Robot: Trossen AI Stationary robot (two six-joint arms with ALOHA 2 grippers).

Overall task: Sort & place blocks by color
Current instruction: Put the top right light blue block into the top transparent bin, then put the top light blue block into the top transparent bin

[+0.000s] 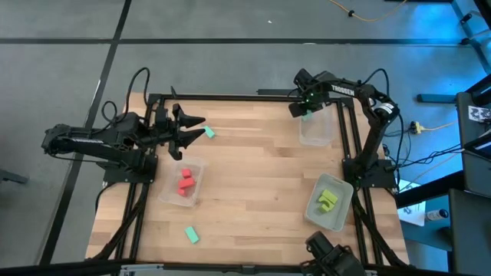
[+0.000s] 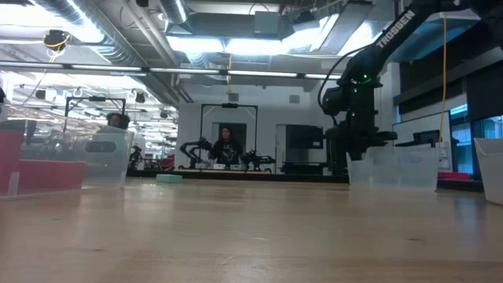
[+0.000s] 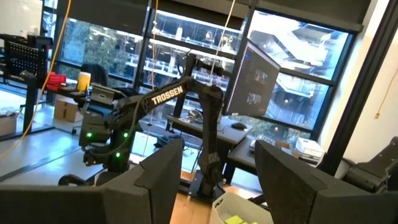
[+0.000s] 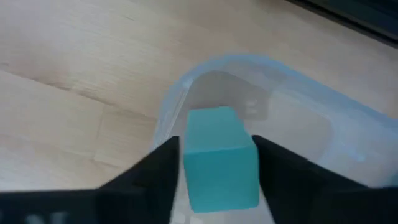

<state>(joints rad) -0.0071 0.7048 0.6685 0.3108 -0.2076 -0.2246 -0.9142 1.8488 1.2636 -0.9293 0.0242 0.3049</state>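
Your right gripper (image 4: 217, 163) has the teal block (image 4: 221, 157) between its fingers, jaws close on either side, though you can't tell whether they have begun to let go. The clear tray (image 1: 314, 130) at two o'clock on the tabletop (image 1: 253, 176) lies directly under it, so the drop is straight down. Your left gripper (image 1: 188, 126) hangs open and empty at ten o'clock, high above the tabletop
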